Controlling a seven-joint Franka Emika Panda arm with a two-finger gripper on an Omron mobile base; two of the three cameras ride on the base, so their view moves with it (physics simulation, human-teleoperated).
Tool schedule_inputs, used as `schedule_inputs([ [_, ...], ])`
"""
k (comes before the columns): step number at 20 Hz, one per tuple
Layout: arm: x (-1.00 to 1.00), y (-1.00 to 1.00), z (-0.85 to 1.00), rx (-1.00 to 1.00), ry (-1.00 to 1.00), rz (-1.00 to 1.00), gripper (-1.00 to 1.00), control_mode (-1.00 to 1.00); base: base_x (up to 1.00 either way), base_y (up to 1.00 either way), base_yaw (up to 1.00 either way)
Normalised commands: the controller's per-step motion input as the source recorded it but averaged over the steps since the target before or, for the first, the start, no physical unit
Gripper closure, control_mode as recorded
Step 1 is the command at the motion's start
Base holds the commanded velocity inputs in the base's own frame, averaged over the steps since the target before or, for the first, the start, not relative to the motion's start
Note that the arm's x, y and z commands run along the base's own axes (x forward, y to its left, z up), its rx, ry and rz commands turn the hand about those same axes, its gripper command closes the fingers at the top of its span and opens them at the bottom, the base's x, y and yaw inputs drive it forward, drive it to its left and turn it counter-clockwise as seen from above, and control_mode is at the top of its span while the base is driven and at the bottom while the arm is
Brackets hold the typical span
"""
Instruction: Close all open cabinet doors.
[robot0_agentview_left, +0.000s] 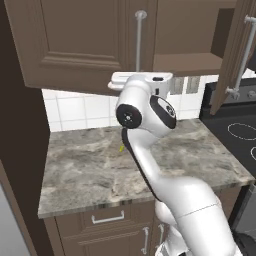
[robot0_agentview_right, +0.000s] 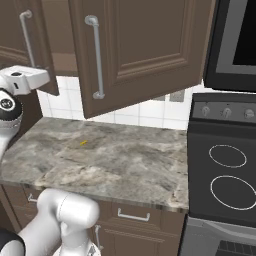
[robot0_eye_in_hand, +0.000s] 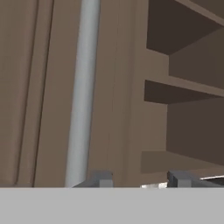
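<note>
Hand view: gripper sat open at the free edge of a cabinet door, its fingertips beside the foot of the silver bar handle; nothing was visibly pinched.
Edges: bare cabinet shelves lay open just past that door's edge.
Open room: grey marbled counter below was wide and bare apart from a small yellow speck; stove bordered it on the right.
Doors: dark brown, raised panel moulding, long vertical handles; left door and right door both stood swung out over the counter.
Gripper position: raised to the left door's lower edge, under its handle.
</note>
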Motion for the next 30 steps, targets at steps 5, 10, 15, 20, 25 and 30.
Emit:
schedule_inputs([
  [5, 0.87, 0.0, -0.06, 0.0, 0.0, 0.0, -1.0, -1.0, 0.0, 0.0, 0.0],
  [10, 0.86, 0.0, -0.03, 0.0, 0.0, 0.0, -1.0, -1.0, 0.0, 0.0, 0.0],
  [15, 0.78, 0.0, 0.0, 0.0, 0.0, 0.0, -1.0, -1.0, 0.0, 0.0, 0.0],
  [20, 0.4, 0.0, 0.0, 0.0, 0.0, 0.0, -1.0, -1.0, 0.0, 0.0, 0.0],
  [25, 0.13, 0.0, 0.0, 0.0, 0.0, 0.0, -1.0, -1.0, 0.0, 0.0, 0.0],
  [30, -0.15, 0.0, 0.0, 0.0, 0.02, 0.0, -1.0, -1.0, 0.0, 0.0, 0.0],
])
